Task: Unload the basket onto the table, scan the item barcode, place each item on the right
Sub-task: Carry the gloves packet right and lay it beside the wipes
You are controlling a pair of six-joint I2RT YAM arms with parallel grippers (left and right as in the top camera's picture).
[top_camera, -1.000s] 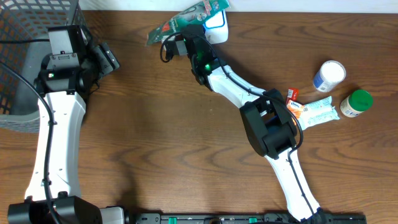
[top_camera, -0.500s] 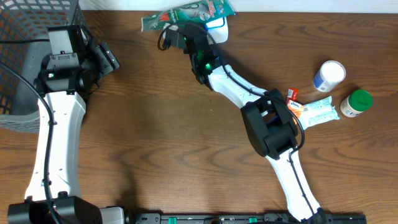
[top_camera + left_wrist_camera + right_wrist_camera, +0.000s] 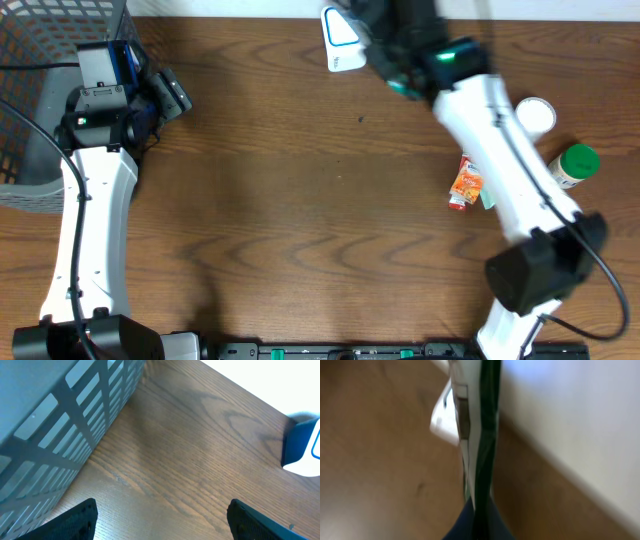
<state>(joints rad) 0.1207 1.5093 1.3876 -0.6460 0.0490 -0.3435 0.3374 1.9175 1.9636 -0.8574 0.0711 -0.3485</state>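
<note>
Two arms are working at one brown wooden table [image 3: 300,220].

1. Left arm [image 3: 95,210]: it is reaching toward 12 o'clock along the 9 o'clock side of the table. The left fingers [image 3: 75,520] are standing wide apart and are holding nothing. Only bare wood is lying between them.
2. Right arm [image 3: 500,130]: it is stretching from 5 o'clock up to 12 o'clock. Its far end is showing blurred in the overhead view.
3. The right fingers [image 3: 495,530] are closed on one green and white flat packet [image 3: 477,435]. In the right wrist view this packet is showing edge-on and standing upright out of the grip.
4. One white and blue barcode scanner [image 3: 340,40] is sitting at 12 o'clock on the table's far edge. The held packet is hanging just beside it, at its 3 o'clock side. Whether the two are touching cannot be told.
5. One grey mesh basket [image 3: 45,90] is standing at 10 o'clock, beside the left arm.
6. Two containers are standing at 3 o'clock: one white round container [image 3: 537,113], partly covered by the right arm, and one green-lidded bottle [image 3: 577,163] near it.
7. One orange packet [image 3: 463,185] is lying at 3 o'clock, touching the arm's outline. A sliver of one pale packet [image 3: 487,201] is showing just beside it.
</note>
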